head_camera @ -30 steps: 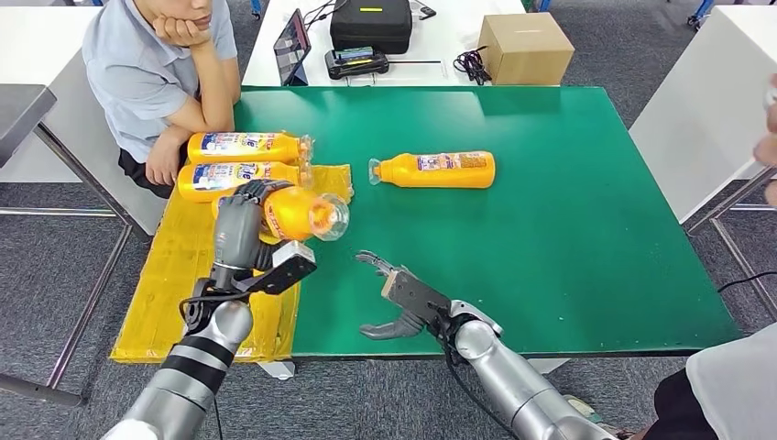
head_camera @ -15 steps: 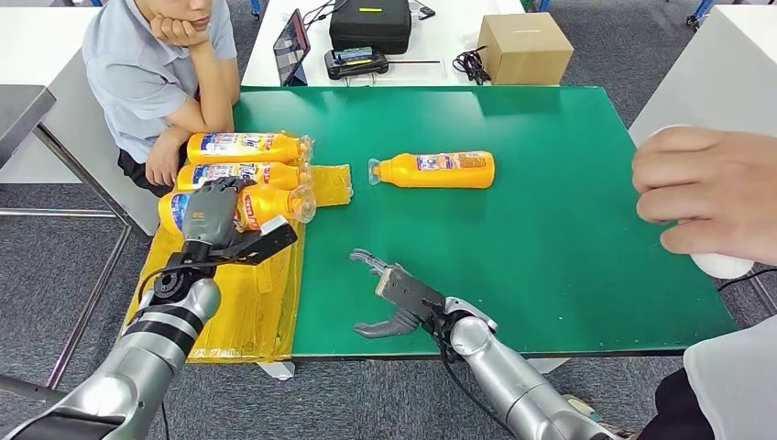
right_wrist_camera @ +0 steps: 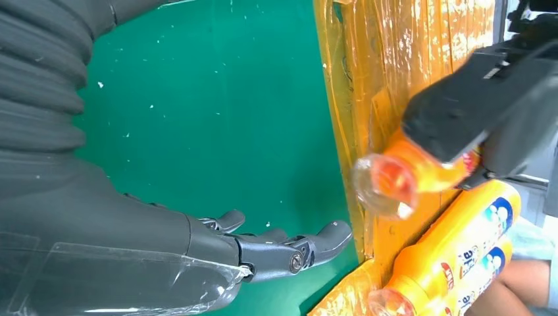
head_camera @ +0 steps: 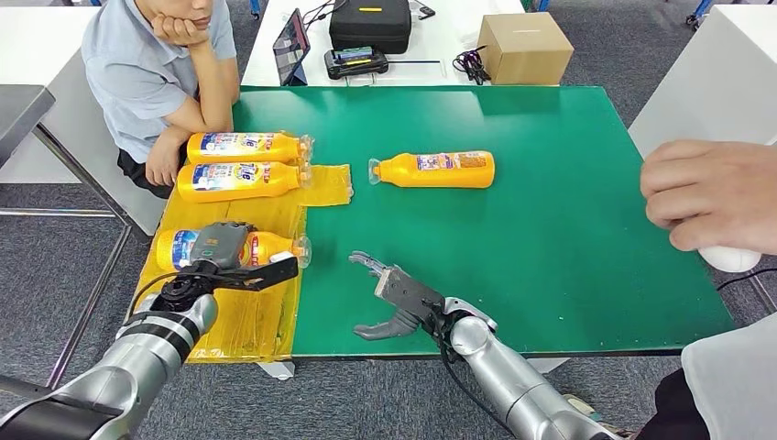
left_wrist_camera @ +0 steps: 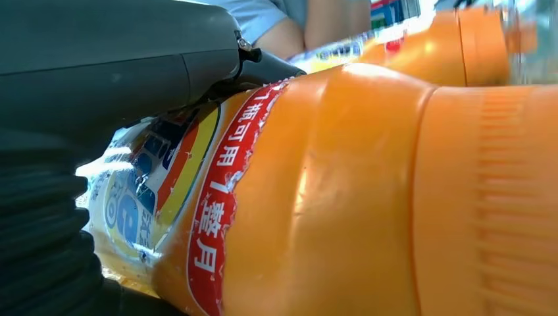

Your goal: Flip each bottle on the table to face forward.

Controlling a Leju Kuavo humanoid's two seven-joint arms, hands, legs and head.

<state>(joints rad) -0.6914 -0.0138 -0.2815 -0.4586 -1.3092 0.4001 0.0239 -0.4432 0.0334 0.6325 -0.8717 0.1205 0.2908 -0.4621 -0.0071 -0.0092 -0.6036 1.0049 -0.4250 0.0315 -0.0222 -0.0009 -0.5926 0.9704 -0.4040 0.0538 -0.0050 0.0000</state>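
here left hand [head_camera: 218, 249] gripping orange bottle [head_camera: 266, 247], lying on yellow sheet [head_camera: 243, 312] at green table [head_camera: 513, 238] left edge; right hand [head_camera: 389, 295] hovering released, fingers spread, right of sheet.

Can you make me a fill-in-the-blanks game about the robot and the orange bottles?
1. The left hand holds an orange bottle over the ____ sheet.
2. One bottle lies alone on the ____ table mat.
3. The right hand holds ____.
4. Beside the seated person, ____ bottles lie side by side on the sheet.

Missing words: yellow; green; nothing; two
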